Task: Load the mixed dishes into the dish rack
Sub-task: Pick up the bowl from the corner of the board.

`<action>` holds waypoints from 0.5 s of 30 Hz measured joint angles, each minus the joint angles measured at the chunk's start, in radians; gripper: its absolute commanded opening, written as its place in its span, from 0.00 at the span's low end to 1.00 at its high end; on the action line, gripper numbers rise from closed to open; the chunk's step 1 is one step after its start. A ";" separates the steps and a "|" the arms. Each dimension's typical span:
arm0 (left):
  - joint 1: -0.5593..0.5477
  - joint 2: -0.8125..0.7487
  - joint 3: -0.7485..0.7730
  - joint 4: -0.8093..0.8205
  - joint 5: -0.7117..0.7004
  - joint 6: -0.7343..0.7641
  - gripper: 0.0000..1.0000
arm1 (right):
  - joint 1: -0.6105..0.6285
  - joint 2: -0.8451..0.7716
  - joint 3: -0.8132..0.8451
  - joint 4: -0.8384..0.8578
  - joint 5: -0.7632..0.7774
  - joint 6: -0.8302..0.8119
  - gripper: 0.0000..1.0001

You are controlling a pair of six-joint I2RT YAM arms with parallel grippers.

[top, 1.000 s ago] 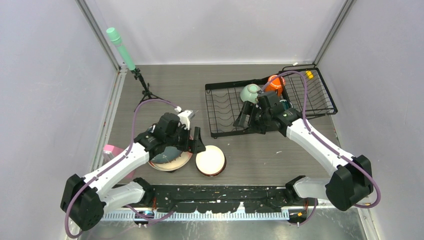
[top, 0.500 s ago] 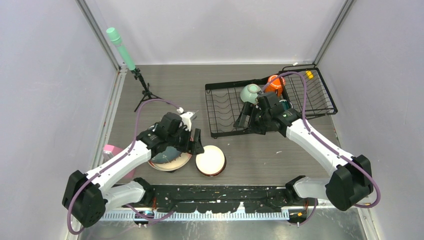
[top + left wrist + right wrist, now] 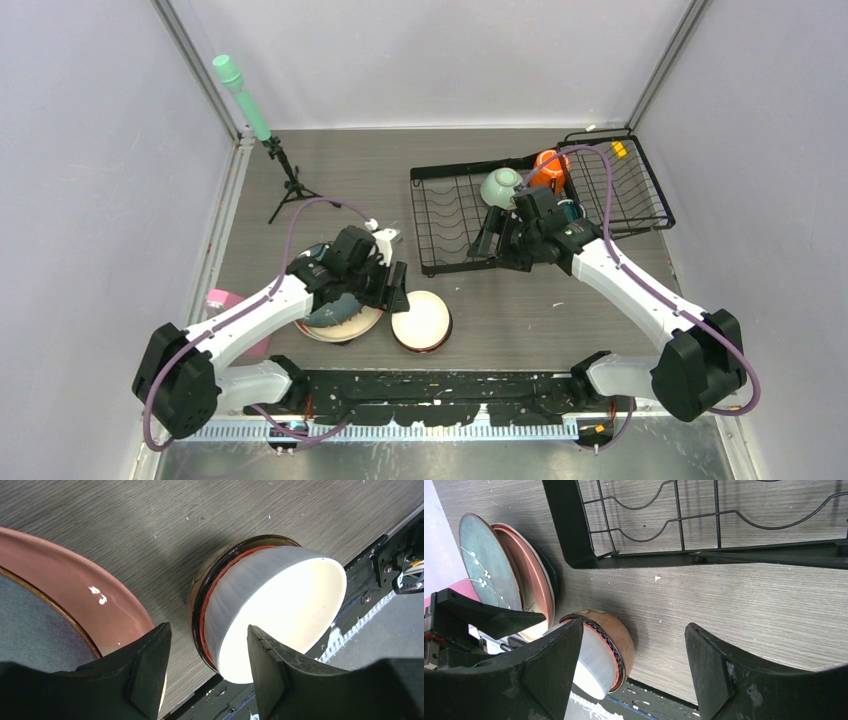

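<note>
— From above?
— Dish rack [image 3: 462,212] far right on the table [image 3: 520,310]; mint-green bowl [image 3: 500,186] and orange mug [image 3: 548,168] inside. Right claw [image 3: 487,242] at its near edge.
— Left wrist?
— Left claw [image 3: 207,635] spread, empty, over white bowl [image 3: 285,605] nested in brown bowl [image 3: 215,570]; pink plate [image 3: 75,587] left.
— Right wrist?
— Right claw spread, empty.

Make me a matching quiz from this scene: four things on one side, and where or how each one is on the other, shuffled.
Things:
1. white bowl
2. teal plate
3. orange mug
4. left pincer

Places or states:
A. in the rack
B. open
C. lying on the pink plate
D. nested within the brown bowl

Pairs: 1-D, 2-C, 3-A, 4-B
</note>
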 measured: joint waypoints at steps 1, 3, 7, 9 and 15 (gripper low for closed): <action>-0.002 0.002 0.000 0.000 0.000 0.000 0.57 | 0.000 0.002 0.000 0.001 -0.002 0.000 0.78; -0.006 0.004 0.000 0.003 0.000 -0.001 0.56 | 0.000 0.008 0.000 0.005 -0.005 0.000 0.78; -0.019 0.019 0.000 0.015 0.000 -0.006 0.48 | 0.000 0.022 0.000 0.005 -0.005 -0.001 0.77; -0.024 0.028 0.000 0.016 0.000 -0.006 0.47 | 0.000 0.022 0.000 0.005 -0.005 -0.001 0.78; -0.026 0.039 0.000 0.017 -0.009 -0.009 0.40 | 0.000 0.022 -0.002 0.005 -0.005 0.000 0.77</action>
